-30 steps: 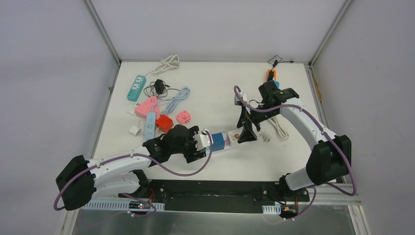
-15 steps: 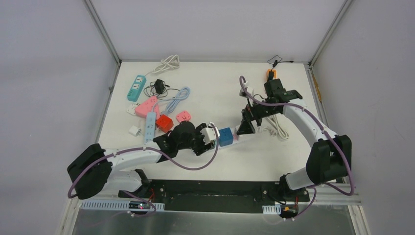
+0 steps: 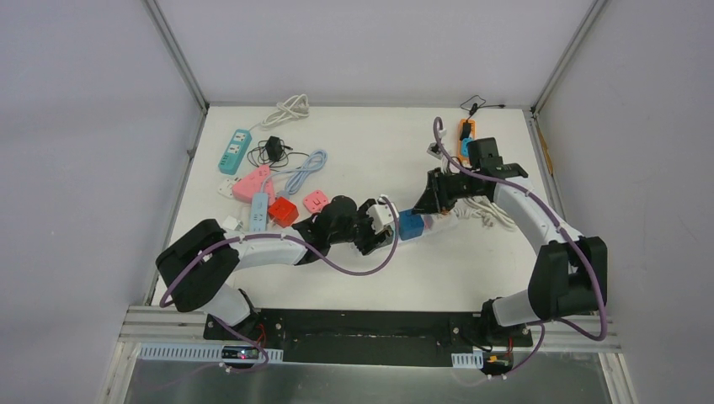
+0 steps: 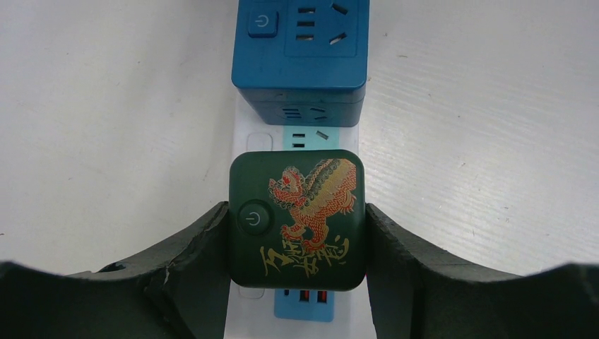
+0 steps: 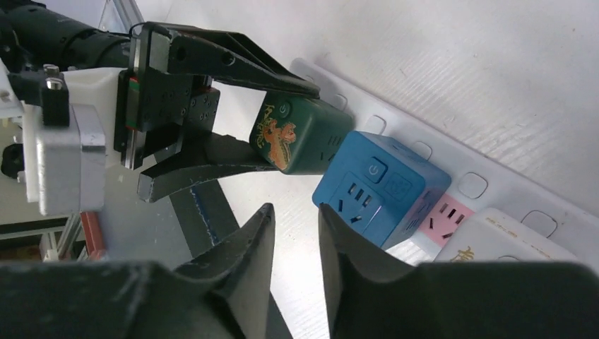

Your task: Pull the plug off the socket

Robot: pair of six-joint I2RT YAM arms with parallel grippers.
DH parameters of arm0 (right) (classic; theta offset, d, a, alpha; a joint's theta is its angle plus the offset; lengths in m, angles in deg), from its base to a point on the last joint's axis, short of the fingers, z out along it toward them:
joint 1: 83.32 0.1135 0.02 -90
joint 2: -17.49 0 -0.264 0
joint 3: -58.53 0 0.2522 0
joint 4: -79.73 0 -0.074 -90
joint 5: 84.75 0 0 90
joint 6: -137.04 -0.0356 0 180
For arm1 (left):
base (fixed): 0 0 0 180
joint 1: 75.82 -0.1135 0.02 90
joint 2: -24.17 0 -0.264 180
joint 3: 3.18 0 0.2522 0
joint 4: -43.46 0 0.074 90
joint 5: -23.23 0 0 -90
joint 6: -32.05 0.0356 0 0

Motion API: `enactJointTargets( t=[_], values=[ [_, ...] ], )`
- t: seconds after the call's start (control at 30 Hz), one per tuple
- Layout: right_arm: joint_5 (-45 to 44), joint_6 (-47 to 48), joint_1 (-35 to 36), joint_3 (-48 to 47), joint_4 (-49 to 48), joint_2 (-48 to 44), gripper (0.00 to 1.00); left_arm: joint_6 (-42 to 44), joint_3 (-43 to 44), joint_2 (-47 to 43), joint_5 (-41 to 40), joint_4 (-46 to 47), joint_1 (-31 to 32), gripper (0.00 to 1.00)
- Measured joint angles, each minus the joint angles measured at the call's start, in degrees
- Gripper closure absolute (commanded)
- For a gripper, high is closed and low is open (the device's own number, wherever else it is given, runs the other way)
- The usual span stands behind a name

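Observation:
A dark green cube plug (image 4: 297,219) with a gold and red dragon print sits on a white power strip (image 4: 248,138), the socket. My left gripper (image 4: 297,210) is shut on this plug, one finger pressed on each side. A blue cube plug (image 4: 300,49) stands on the same strip just beyond it. In the right wrist view, the left gripper (image 5: 293,131) holds the green plug (image 5: 300,138) beside the blue cube (image 5: 381,187). My right gripper (image 5: 295,212) hovers by the blue cube, fingers a narrow gap apart with nothing between them. From above, it (image 3: 434,198) is over the strip's far end.
A white cube (image 5: 494,240) with gold writing sits further along the strip. At the back left lie a teal strip (image 3: 236,150), a pink strip (image 3: 251,183), a red cube (image 3: 283,210) and a black adapter (image 3: 274,150). An orange strip (image 3: 466,135) lies at the back right.
The left arm has carried the strip and its cubes right and farther back. The right gripper has retreated toward the back right, and its jaws have narrowed from wide open.

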Motion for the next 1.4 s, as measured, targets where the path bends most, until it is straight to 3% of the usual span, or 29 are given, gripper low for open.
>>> enactJointTargets(
  t=[0.07,0.17,0.73,1.2,1.4],
  values=[
    [0.6,-2.1,-0.2,0.7,-1.4,0.1,0.86,-0.6,0.0,0.1,0.0,0.3,0.1,1.00],
    [1.9,-4.2,-0.3,0.8,-2.8,1.6,0.89,-1.1,0.0,0.3,-0.6,0.7,0.5,1.00],
    [-0.3,-0.7,1.1,0.1,2.1,11.2,0.91,-1.3,0.0,0.6,-2.5,0.9,1.6,1.00],
    [-3.6,-0.2,2.4,-1.9,4.5,11.6,0.91,-5.1,0.5,0.3,-0.7,-0.2,0.9,1.00],
    [-4.3,-0.2,2.7,-2.3,5.1,11.6,0.91,-2.5,5.3,0.6,-6.0,-9.4,3.7,1.00]
  ],
)
